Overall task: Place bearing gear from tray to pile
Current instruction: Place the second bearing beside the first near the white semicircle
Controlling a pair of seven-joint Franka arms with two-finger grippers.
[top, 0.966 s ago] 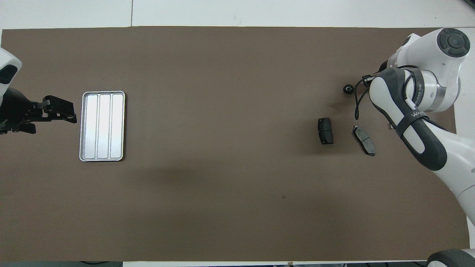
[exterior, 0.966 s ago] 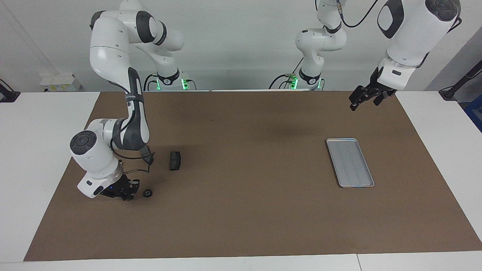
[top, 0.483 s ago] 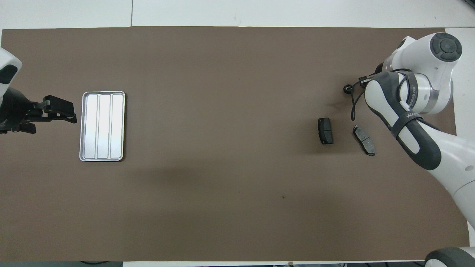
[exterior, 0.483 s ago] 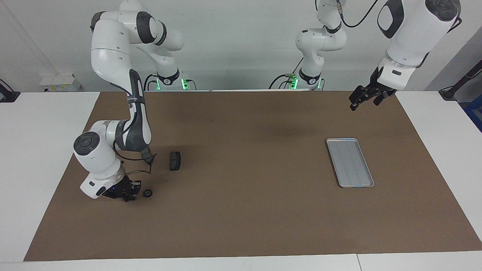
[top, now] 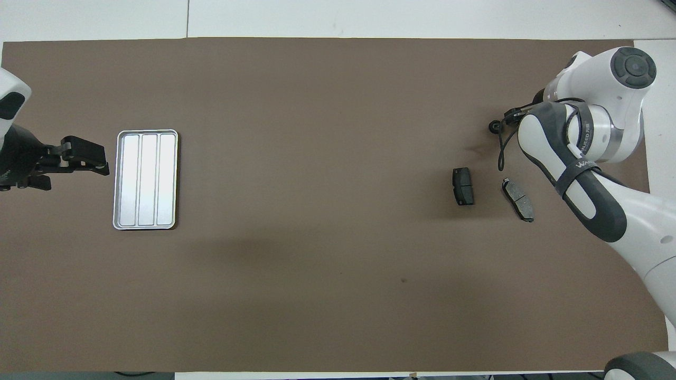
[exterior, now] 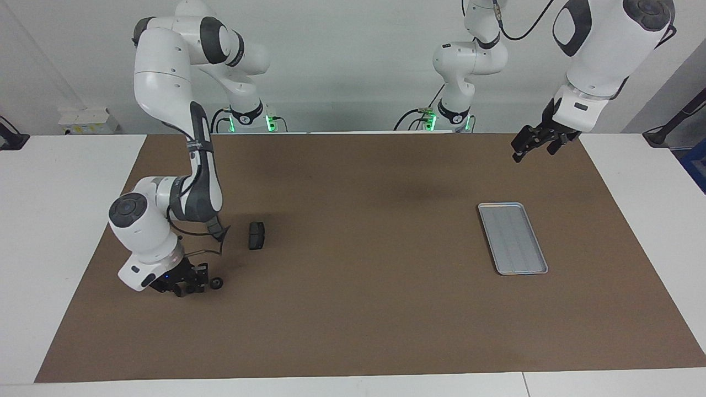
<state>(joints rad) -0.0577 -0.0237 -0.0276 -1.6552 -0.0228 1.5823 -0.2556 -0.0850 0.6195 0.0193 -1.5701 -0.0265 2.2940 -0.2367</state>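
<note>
— Black, small and round, the bearing gear [exterior: 217,283] lies on the brown mat [exterior: 353,309] at the right arm's end of the table, farther from the robots than the two brake pads. Where are the fingers relative to it?

— The right gripper [exterior: 190,286] is low over the mat, just beside the gear. Its fingertips point toward the gear, which sits a little clear of them (I see a thin gap, no contact). Whether those fingers stand apart or together I cannot tell.

— And the pile?

— One dark brake pad [exterior: 256,235] lies nearer to the robots than the gear; a second pad [top: 518,199] shows from overhead, just beside the right arm's forearm. The gear is near them but apart from both.

— The tray?

— Silver tray [exterior: 513,237] lies toward the left arm's end of the table, well apart from the gear, with nothing in it.

— The other arm?

— The left gripper [exterior: 530,144] waits in the air over the mat beside the tray, fingers spread, gripping nothing.
</note>
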